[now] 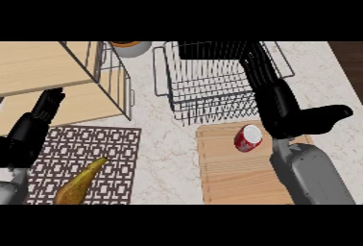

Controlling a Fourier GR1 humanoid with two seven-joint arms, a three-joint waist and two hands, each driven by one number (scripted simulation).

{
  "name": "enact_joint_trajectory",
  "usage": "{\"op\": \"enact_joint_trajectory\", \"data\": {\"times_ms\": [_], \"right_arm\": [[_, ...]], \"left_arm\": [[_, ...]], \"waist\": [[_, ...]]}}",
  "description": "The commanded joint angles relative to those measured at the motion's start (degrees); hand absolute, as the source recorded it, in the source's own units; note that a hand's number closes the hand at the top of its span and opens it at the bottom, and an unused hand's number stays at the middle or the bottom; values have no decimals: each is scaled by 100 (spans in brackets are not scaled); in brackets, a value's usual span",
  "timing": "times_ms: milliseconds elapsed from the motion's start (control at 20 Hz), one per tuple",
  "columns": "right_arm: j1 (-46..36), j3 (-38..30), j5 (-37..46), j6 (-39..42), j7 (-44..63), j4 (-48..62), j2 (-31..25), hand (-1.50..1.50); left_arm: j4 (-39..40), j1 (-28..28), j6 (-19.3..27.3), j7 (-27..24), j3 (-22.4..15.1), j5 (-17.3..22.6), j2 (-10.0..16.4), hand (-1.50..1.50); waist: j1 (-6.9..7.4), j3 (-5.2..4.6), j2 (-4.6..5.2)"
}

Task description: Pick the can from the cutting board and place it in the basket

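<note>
The red metal can (pixel 248 138) lay on the pale wooden cutting board (pixel 230 180), lower right, below the black wire basket (pixel 212 81). The right robot hand (pixel 284 115) hung beside it, seemingly open and empty.

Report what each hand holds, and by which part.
Nothing. The right hand is open near the red can on the cutting board; the left hand is open too.

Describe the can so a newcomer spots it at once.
Find the wooden cutting board at lower right, below the wire basket. Near its top edge sits the can, beside the right hand. It alone is red, with a white end.
</note>
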Motion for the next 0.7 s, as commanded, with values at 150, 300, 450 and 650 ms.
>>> {"op": "enact_joint_trajectory", "data": {"times_ms": [150, 300, 450, 650], "right_arm": [[-563, -145, -940, 1570, -269, 408, -103, 150], [-927, 827, -567, 2812, -451, 109, -448, 150], [-340, 1507, -286, 3019, -1060, 473, 113, 150], [-183, 2120, 1282, 1665, -759, 150, 348, -150]], "left_arm": [[717, 750, -29, 673, -299, 357, -589, 0], [915, 911, -133, 1163, -611, 485, -815, 0], [882, 973, 88, 1523, -616, 499, -924, 0], [1223, 969, 159, 1349, -495, 456, -1110, 0]], "waist": [[126, -103, 79], [290, -112, 99], [91, -98, 17], [-103, -115, -37]]}}
